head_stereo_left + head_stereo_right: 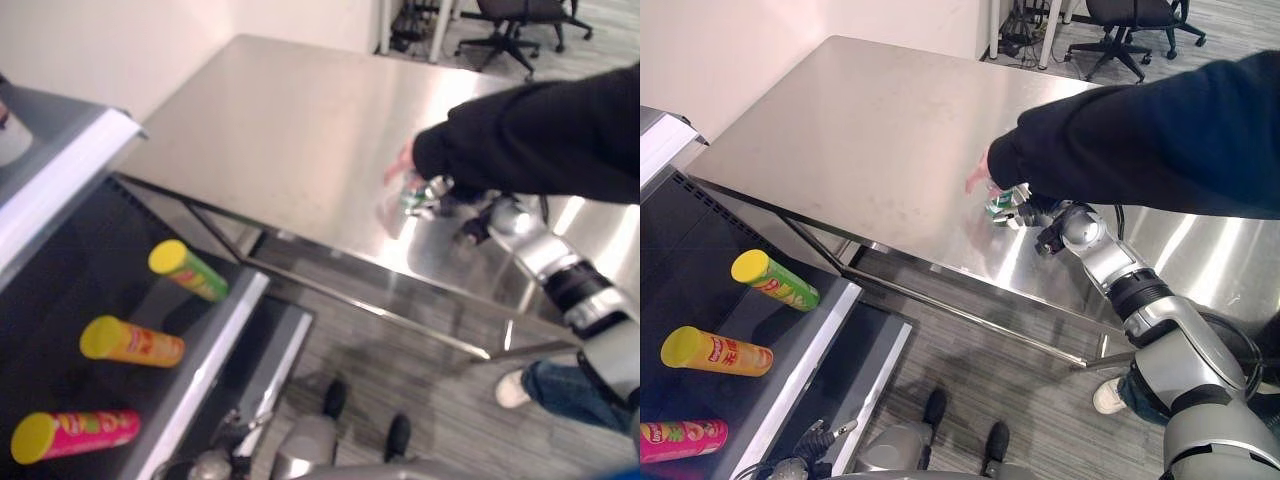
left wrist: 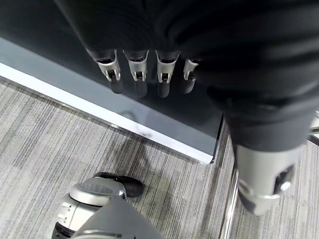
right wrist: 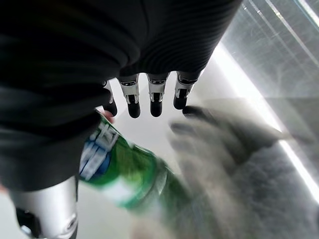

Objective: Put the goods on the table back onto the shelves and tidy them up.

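Held by a person at the steel worktop (image 1: 860, 130) just beside the right hand (image 1: 1040, 215), the green bottle (image 3: 134, 174) is the thing the next move turns on: in the right wrist view it sits under the straight, open fingers (image 3: 155, 102), which grip nothing, its long axis running slantwise away from the thumb. A person's hand (image 1: 980, 178) reaches in at the same spot. The left hand (image 2: 149, 69) hangs open, well apart by the shelf (image 2: 99, 107), so the right is nearer.

The table (image 1: 870, 130) is brushed, faintly reflective steel. The green bottle (image 3: 130, 175) near its front edge looks glossy. A person's dark sleeve (image 1: 1160, 140) is matt cloth. The shelf's tubes (image 1: 132, 341) have smooth yellow plastic lids.
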`<state>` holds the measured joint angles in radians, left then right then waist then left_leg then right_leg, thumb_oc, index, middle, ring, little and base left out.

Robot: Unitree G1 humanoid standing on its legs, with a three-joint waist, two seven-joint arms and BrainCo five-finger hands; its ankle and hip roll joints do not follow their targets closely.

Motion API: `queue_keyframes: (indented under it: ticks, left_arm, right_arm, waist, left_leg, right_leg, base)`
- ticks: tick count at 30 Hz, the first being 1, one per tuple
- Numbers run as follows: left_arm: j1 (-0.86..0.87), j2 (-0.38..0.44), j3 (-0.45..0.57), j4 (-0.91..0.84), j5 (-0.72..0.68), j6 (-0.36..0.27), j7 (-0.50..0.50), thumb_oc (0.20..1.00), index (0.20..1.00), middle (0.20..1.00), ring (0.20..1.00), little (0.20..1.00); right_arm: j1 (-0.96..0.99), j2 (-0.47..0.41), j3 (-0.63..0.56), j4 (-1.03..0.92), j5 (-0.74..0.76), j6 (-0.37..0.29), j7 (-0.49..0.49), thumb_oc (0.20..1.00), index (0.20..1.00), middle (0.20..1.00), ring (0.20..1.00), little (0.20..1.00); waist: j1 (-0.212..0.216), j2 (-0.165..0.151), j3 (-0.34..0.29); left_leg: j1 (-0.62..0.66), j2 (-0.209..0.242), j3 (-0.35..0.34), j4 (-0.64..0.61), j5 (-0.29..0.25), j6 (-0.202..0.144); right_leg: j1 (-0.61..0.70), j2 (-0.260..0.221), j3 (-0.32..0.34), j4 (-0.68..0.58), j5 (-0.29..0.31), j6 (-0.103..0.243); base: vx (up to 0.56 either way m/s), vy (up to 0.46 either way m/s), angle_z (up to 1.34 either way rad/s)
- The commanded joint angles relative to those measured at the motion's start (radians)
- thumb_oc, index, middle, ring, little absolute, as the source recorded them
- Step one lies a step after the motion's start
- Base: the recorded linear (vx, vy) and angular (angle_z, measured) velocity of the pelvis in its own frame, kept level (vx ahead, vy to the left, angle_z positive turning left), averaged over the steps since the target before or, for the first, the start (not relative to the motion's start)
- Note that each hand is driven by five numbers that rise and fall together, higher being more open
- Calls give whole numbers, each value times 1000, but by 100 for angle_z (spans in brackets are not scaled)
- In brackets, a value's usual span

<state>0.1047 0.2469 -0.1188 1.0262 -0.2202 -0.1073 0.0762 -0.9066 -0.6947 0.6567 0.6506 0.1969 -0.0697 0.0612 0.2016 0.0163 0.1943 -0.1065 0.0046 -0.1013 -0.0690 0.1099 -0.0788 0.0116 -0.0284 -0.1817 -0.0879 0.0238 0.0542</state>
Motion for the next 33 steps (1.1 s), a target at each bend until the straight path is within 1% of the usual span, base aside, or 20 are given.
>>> queue_keyframes:
  ticks: [1,4,8,9,10,12,13,14,17,22,23,25,26,28,29,30,31,32,33]
  left_arm:
    - [-55,47,-40,44,-28,-11,14,1000,1000,1000,1000,1000]
    - [-55,45,-29,45,-19,-8,14,1000,1000,1000,1000,1000]
    - [-54,46,-29,45,-19,-8,14,1000,1000,1000,1000,1000]
    - [-45,40,-9,32,-4,-7,12,1000,1000,1000,1000,1000]
    - [-38,35,-3,26,3,-7,10,1000,1000,1000,1000,1000]
    - [-36,33,7,23,9,-6,10,1000,1000,1000,1000,1000]
    - [-35,34,6,23,9,-6,10,1000,1000,1000,1000,1000]
    - [-33,30,18,22,17,-5,10,1000,1000,1000,1000,1000]
    - [-36,29,37,25,34,-2,8,1000,1000,1000,1000,1000]
    - [-40,31,56,27,58,-2,13,1000,1000,1000,1000,1000]
    - [-40,31,56,27,58,-2,13,1000,1000,1000,1000,1000]
    - [-43,28,61,21,60,-4,15,1000,1000,1000,1000,1000]
    - [-43,25,65,8,58,-8,17,1000,1000,1000,1000,1000]
    - [-44,24,71,-1,59,-9,17,1000,1000,1000,1000,1000]
    - [-46,23,76,-3,59,-10,20,1000,1000,1000,1000,1000]
    - [-47,20,84,-6,61,-9,26,1000,1000,1000,1000,1000]
    - [-47,21,81,-6,61,-9,26,1000,1000,1000,1000,1000]
    - [-46,19,84,-7,63,-10,29,1000,1000,1000,1000,1000]
    - [-47,19,85,-7,63,-10,29,1000,1000,1000,1000,1000]
  right_arm:
    - [-55,-21,-7,-97,28,-37,1,1000,1000,1000,1000,1000]
    - [-4,-55,-24,-163,40,-40,6,1000,1000,1000,1000,1000]
    - [-4,-55,-24,-163,40,-40,6,1000,1000,1000,1000,1000]
    - [89,-115,-81,-274,45,-51,3,1000,1000,1000,1000,1000]
    - [129,-142,-115,-322,39,-61,-4,1000,1000,1000,1000,1000]
    - [177,-161,-156,-382,43,-69,-9,1000,1000,1000,1000,1000]
    - [178,-162,-157,-383,43,-69,-9,1000,1000,1000,1000,1000]
    - [238,-183,-217,-446,47,-77,-15,1000,1000,1000,1000,1000]
    - [310,-220,-287,-538,36,-93,-14,1000,1000,1000,1000,1000]
    - [365,-286,-389,-665,-11,-122,-39,1000,1000,1000,1000,1000]
    - [365,-286,-389,-665,-11,-122,-39,1000,1000,1000,1000,1000]
    - [391,-306,-448,-712,-17,-135,-59,1000,1000,1000,1000,1000]
    - [431,-323,-525,-745,-26,-147,-85,1000,1000,1000,1000,1000]
    - [479,-348,-605,-766,-55,-153,-115,1000,1000,1000,1000,1000]
    - [504,-358,-641,-765,-77,-151,-132,1000,1000,1000,1000,1000]
    - [552,-369,-708,-742,-108,-146,-166,1000,1000,1000,1000,1000]
    - [559,-369,-714,-745,-108,-146,-166,1000,1000,1000,1000,1000]
    - [600,-369,-763,-727,-108,-143,-181,1000,1000,1000,1000,1000]
    - [624,-367,-788,-714,-116,-138,-191,1000,1000,1000,1000,1000]
  waist:
    - [24,-56,-15]
    - [12,-58,-15]
    - [13,-58,-15]
    - [-8,-60,-17]
    - [-17,-61,-18]
    - [-27,-62,-18]
    - [-26,-62,-18]
    - [-37,-61,-20]
    - [-55,-61,-23]
    - [-84,-63,-30]
    - [-84,-63,-30]
    - [-97,-64,-33]
    - [-113,-65,-36]
    - [-130,-67,-38]
    - [-137,-67,-40]
    - [-151,-69,-42]
    - [-148,-70,-42]
    - [-156,-71,-44]
    - [-158,-72,-43]
  left_leg:
    - [-40,51,24,129,-134,-50]
    - [-38,53,30,130,-137,-50]
    - [-38,53,30,130,-137,-50]
    - [-33,59,41,133,-143,-48]
    - [-31,62,46,134,-145,-47]
    - [-30,65,53,135,-147,-48]
    - [-30,65,53,135,-147,-48]
    - [-27,69,59,136,-149,-47]
    - [-26,74,71,139,-154,-46]
    - [-19,82,91,145,-163,-46]
    - [-18,82,92,145,-163,-46]
    - [-16,84,98,148,-166,-47]
    - [-15,85,104,152,-169,-47]
    - [-12,87,109,156,-175,-45]
    - [-10,88,112,157,-177,-44]
    - [-8,88,121,158,-181,-42]
    - [-7,88,122,158,-181,-42]
    - [-7,89,126,160,-186,-40]
    - [-7,89,131,160,-187,-39]
  right_leg:
    - [35,-153,25,143,-172,172]
    - [36,-155,24,143,-172,173]
    - [36,-155,24,143,-172,173]
    - [34,-157,29,146,-169,174]
    - [32,-158,32,146,-168,174]
    - [31,-158,33,144,-167,174]
    - [31,-158,34,144,-167,174]
    - [29,-158,37,144,-167,174]
    - [26,-160,43,142,-166,174]
    - [22,-161,53,143,-163,176]
    - [22,-161,53,143,-163,176]
    - [21,-161,58,143,-162,176]
    - [17,-159,62,146,-162,177]
    - [13,-158,70,150,-162,177]
    - [11,-157,73,150,-161,177]
    - [7,-157,80,150,-157,178]
    - [7,-157,81,150,-157,179]
    - [3,-158,83,149,-154,180]
    - [1,-158,86,147,-153,181]
  base:
    - [0,0,0]
    - [0,0,0]
    - [-9,2,0]
    - [-56,9,11]
    - [-64,13,7]
    - [-27,5,-7]
    - [-21,8,-10]
    - [0,0,0]
    - [-20,2,-8]
    - [-7,-4,-17]
    - [-3,8,-13]
    - [-7,14,-12]
    - [-8,24,-9]
    - [-1,25,-5]
    - [7,31,-4]
    - [6,24,-10]
    - [5,21,-13]
    - [3,9,-18]
    - [6,9,-21]
